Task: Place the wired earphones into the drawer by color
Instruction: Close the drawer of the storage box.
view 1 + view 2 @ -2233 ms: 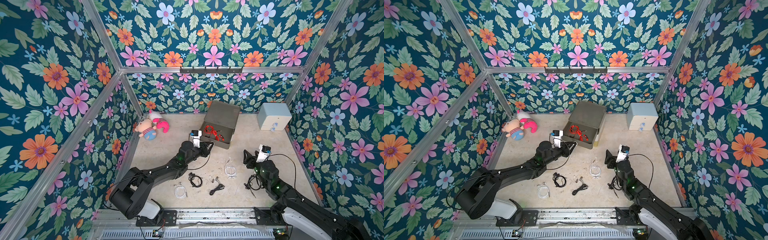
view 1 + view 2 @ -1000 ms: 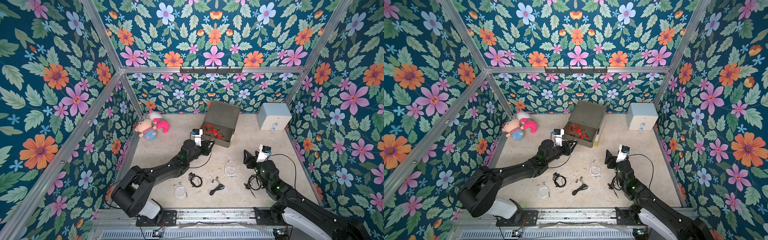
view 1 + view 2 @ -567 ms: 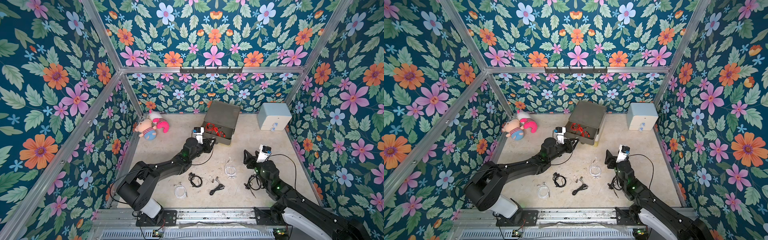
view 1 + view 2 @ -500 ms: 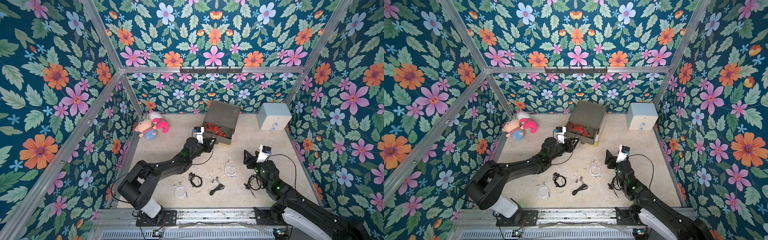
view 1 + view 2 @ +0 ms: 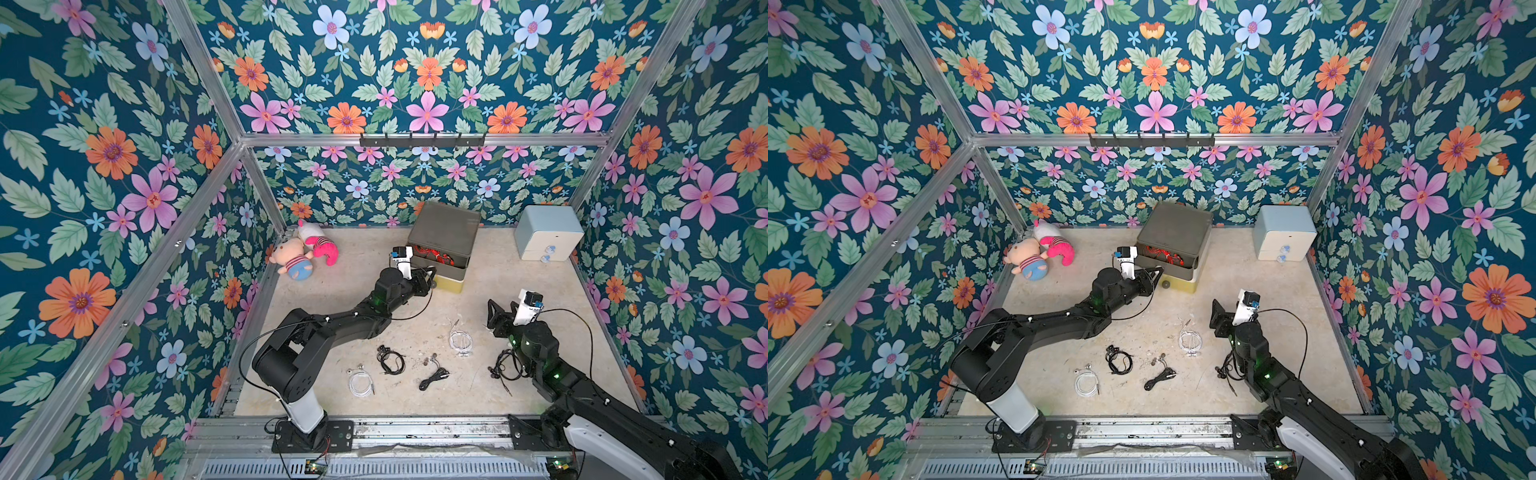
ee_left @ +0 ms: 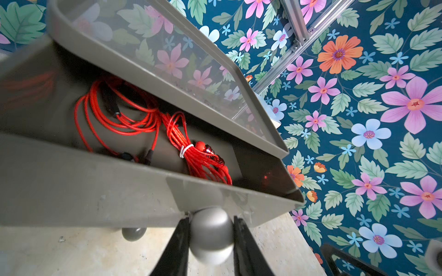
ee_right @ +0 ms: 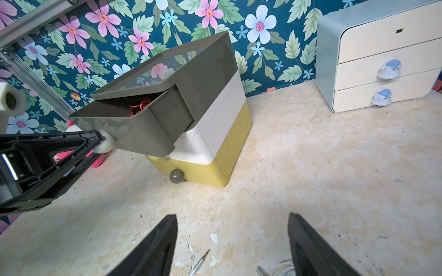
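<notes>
The drawer stands at the back. Its grey top tier is partly pulled out, with two red wired earphones inside. My left gripper is shut on that tier's white ball knob. On the floor lie two white earphones and three black ones. My right gripper hovers open over bare floor beside a white bundle's plug.
A pale blue three-drawer cabinet stands at the back right. Two plush toys lie at the back left. Floral walls enclose the floor on three sides.
My left gripper has moved toward the drawer box with the knob, sliding the grey top tier partly inward. The right arm and the earphones on the floor have not moved.
</notes>
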Controlling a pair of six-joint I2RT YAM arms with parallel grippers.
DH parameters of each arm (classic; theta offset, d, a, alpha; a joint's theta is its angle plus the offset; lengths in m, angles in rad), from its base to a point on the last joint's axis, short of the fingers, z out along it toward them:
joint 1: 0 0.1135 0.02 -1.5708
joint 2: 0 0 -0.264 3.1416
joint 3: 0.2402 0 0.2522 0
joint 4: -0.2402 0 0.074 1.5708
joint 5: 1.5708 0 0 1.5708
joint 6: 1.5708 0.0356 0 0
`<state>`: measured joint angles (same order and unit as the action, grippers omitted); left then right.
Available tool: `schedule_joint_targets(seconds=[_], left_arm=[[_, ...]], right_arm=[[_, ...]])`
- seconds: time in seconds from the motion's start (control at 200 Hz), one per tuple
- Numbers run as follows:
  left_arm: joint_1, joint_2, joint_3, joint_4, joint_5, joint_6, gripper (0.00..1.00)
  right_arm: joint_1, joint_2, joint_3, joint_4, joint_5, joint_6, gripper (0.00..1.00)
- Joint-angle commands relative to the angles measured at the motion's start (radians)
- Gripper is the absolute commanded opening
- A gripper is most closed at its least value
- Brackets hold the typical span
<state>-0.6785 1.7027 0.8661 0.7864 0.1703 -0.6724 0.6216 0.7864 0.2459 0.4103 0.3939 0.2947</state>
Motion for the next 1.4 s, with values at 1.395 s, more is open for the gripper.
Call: schedule_joint_targets(seconds=[1.395], left_arm=[[0.019, 0.162, 0.165, 0.12, -0.048, 0.076, 0.36]], right_arm=[[0.001, -0.011, -0.003, -0.012, 0.005, -0.004, 0.78]])
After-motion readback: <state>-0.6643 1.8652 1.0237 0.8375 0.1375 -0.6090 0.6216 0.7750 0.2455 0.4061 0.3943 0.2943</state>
